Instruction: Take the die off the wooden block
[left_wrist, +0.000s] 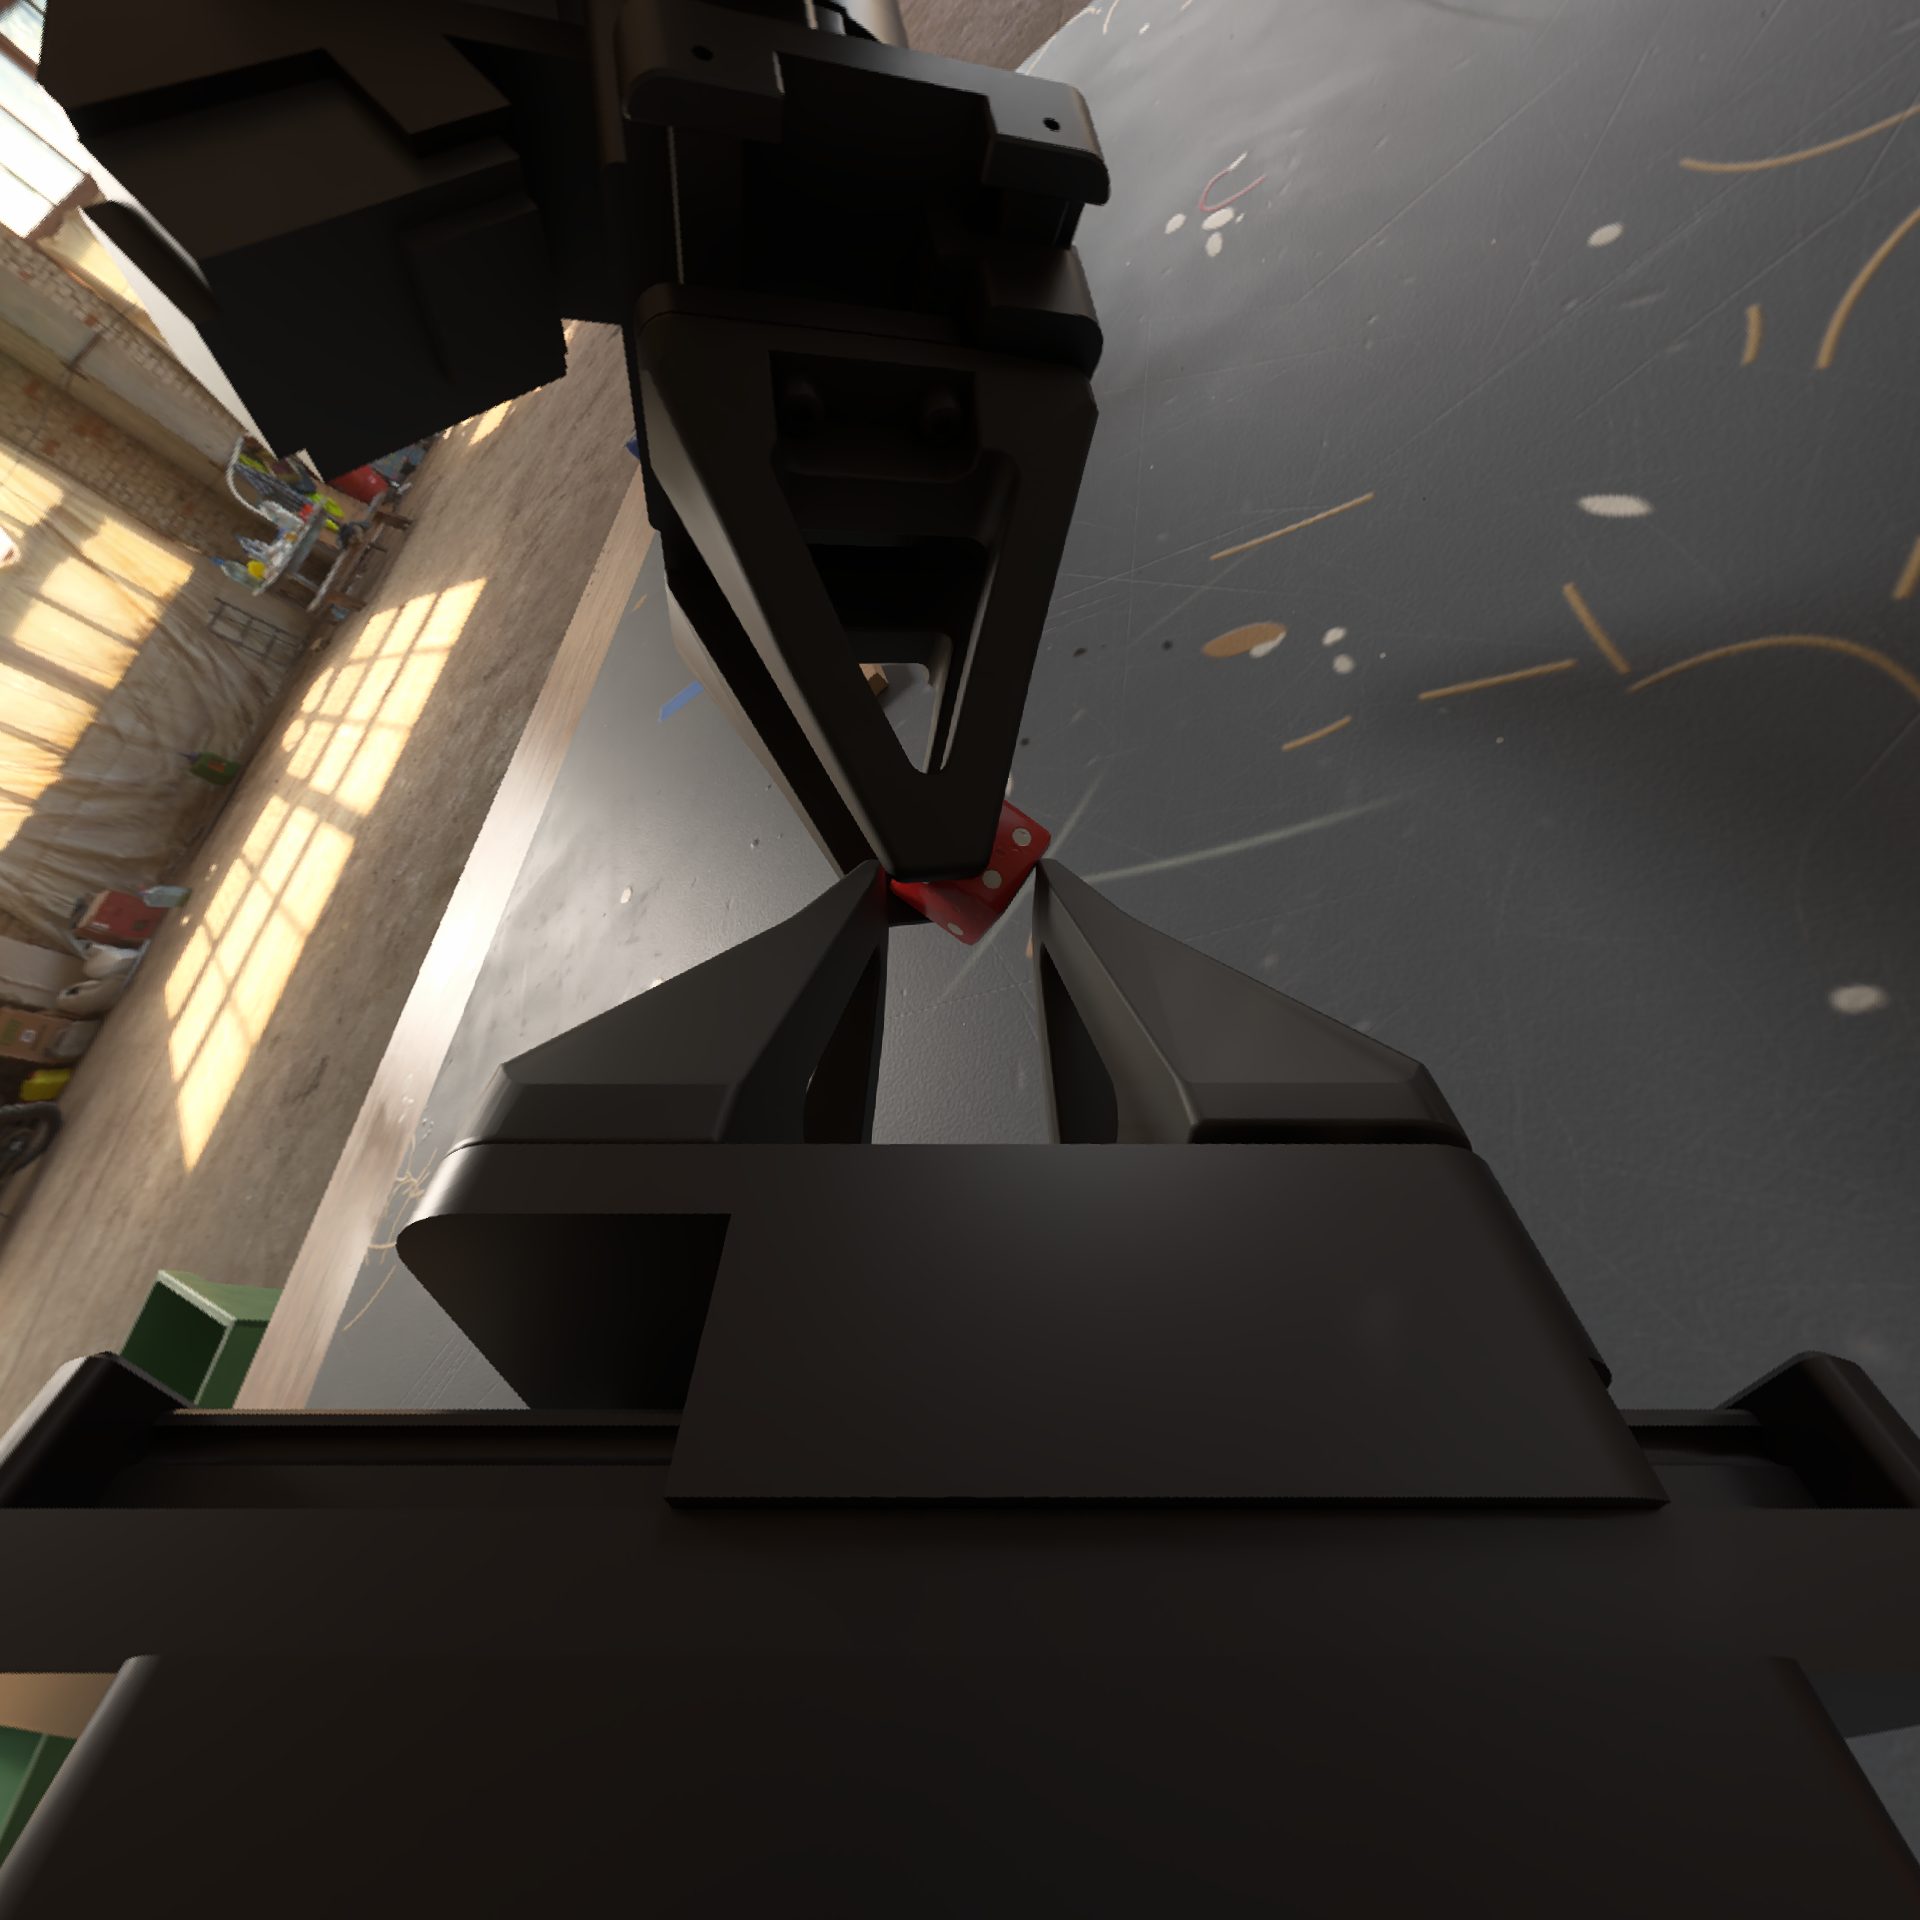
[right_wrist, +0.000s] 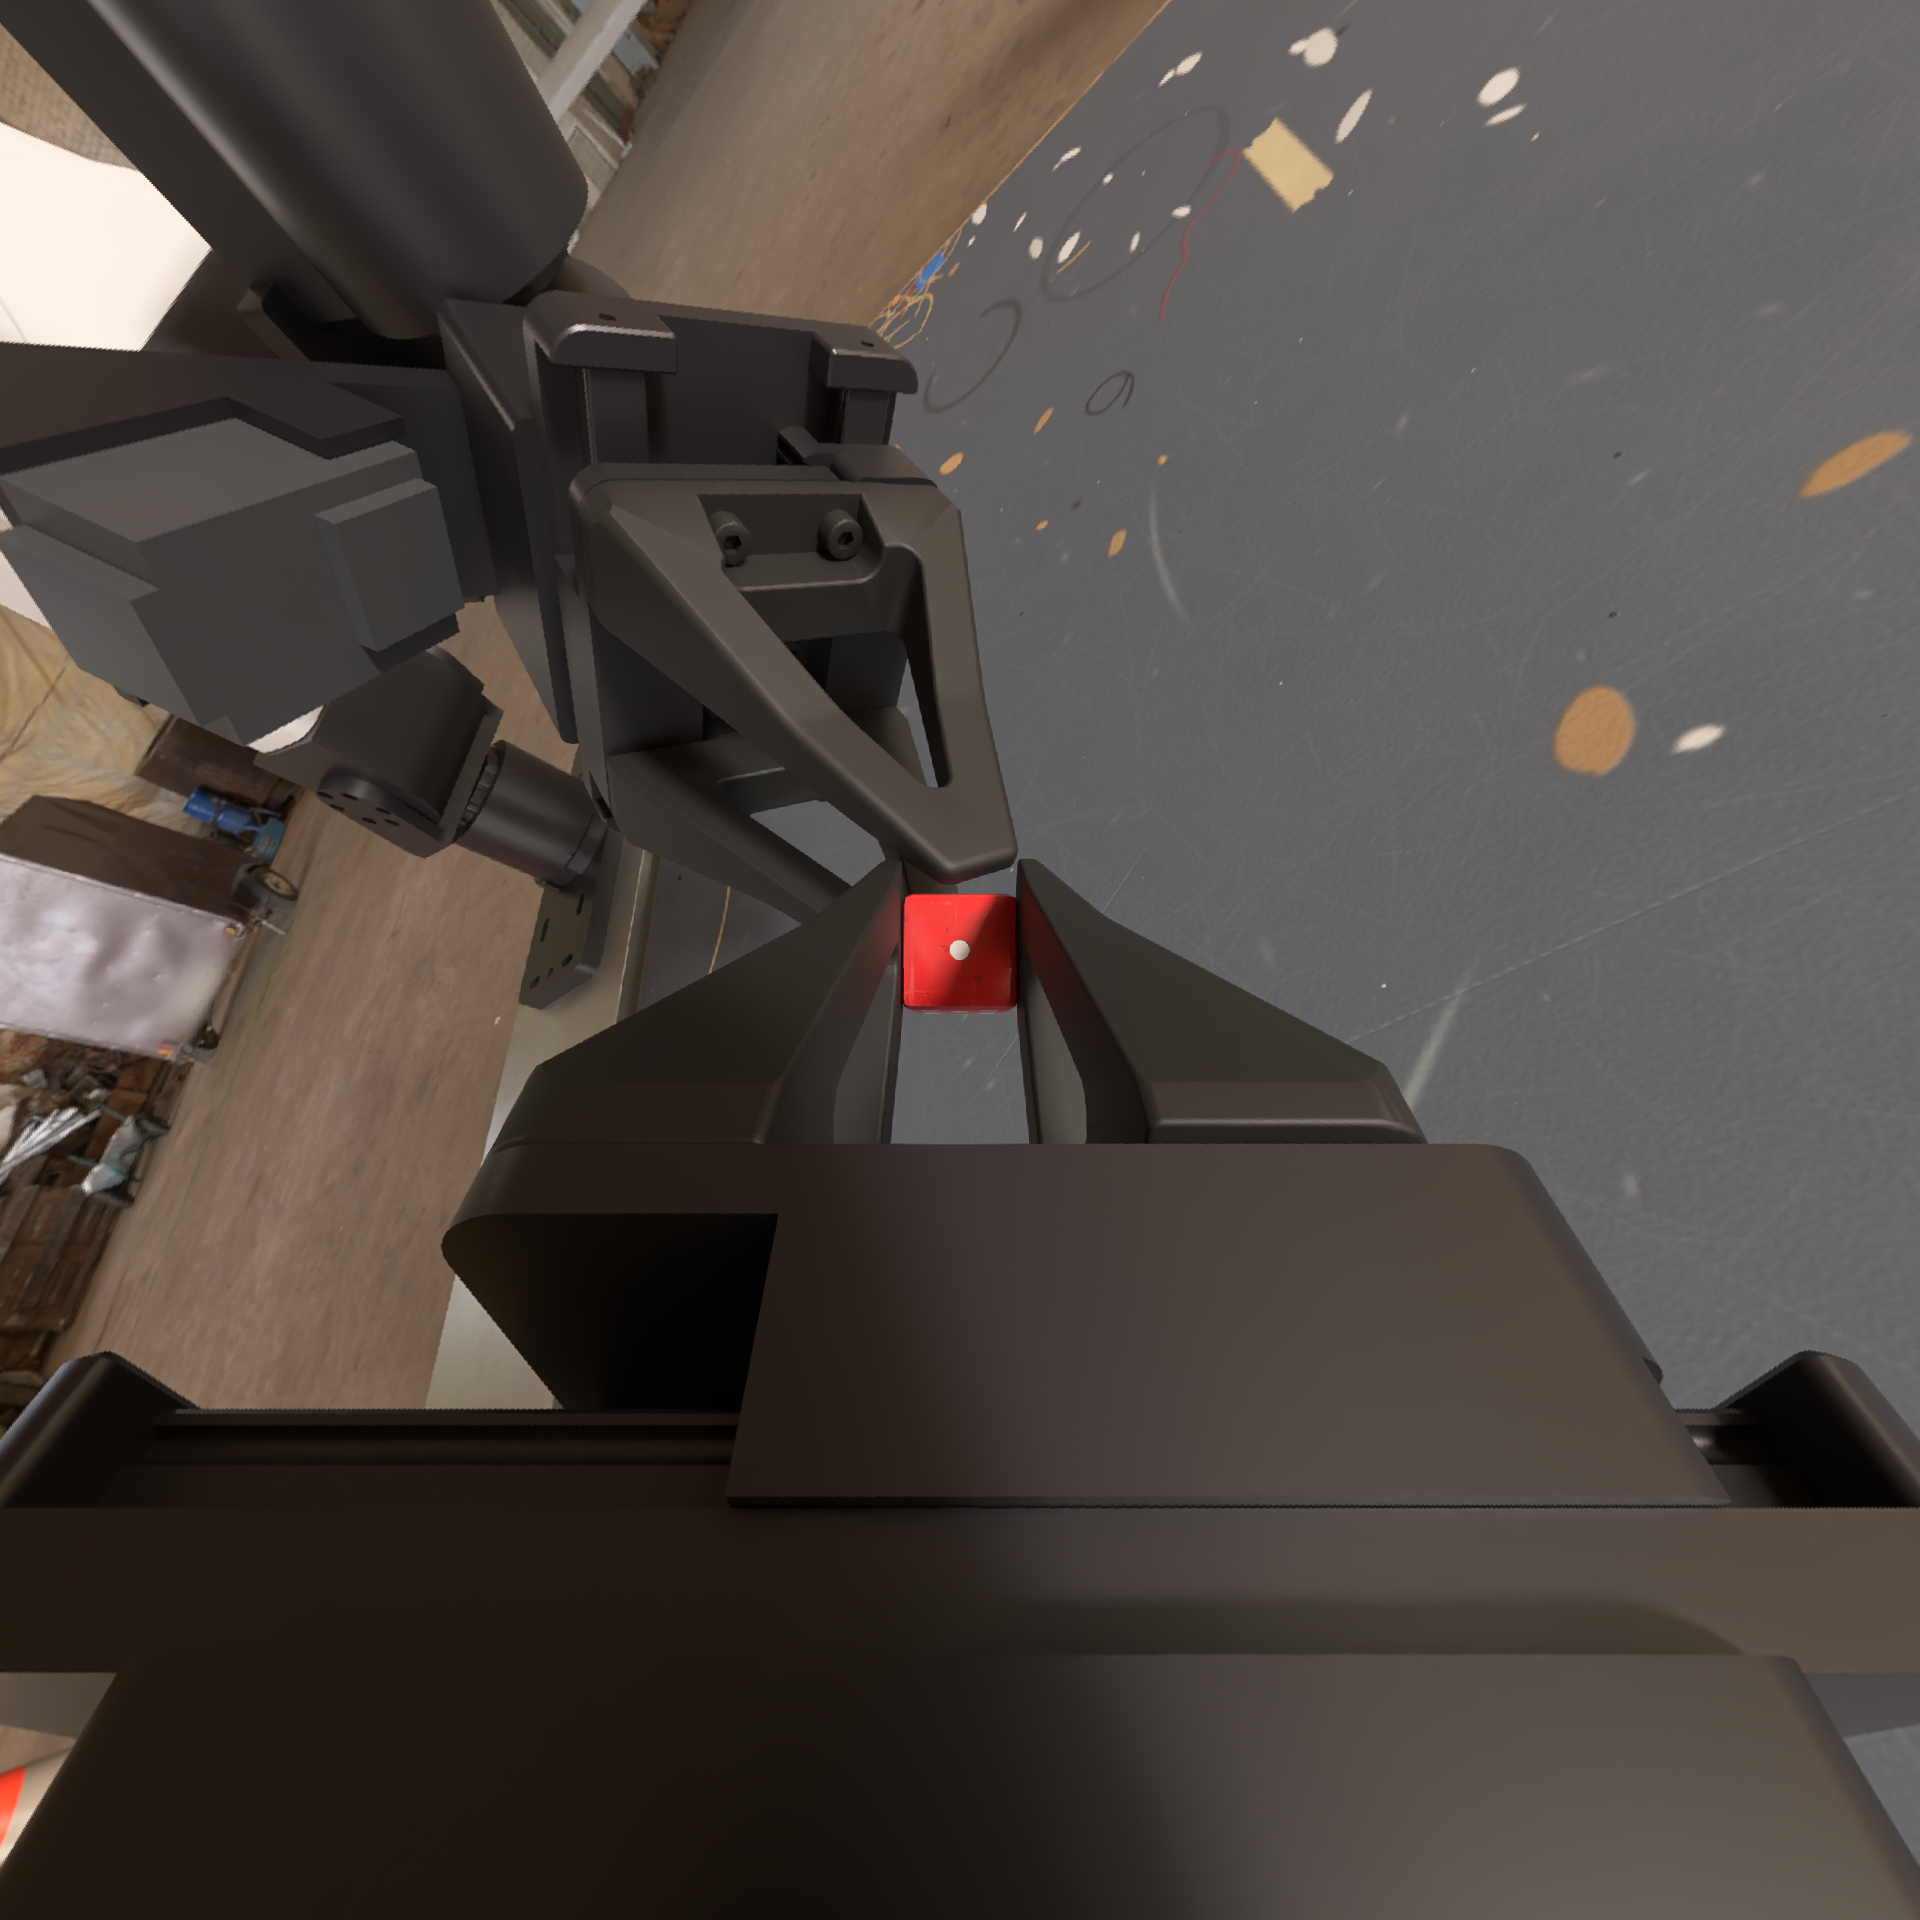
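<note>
Evidently the red die is being held between the right gripper's narrowed fingers, the left gripper likewise narrowed around it, so only one release is judged necessary.

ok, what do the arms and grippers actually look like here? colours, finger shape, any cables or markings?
Both are matte dark grey to black. The left gripper and right gripper each have two wedge-shaped fingers tapering to thin tips on a wide flat carriage rail. The other gripper's finger shows a triangular cut-out and two hex screws. Arm links are boxy with cylindrical joints. No cables or markings visible.
</note>
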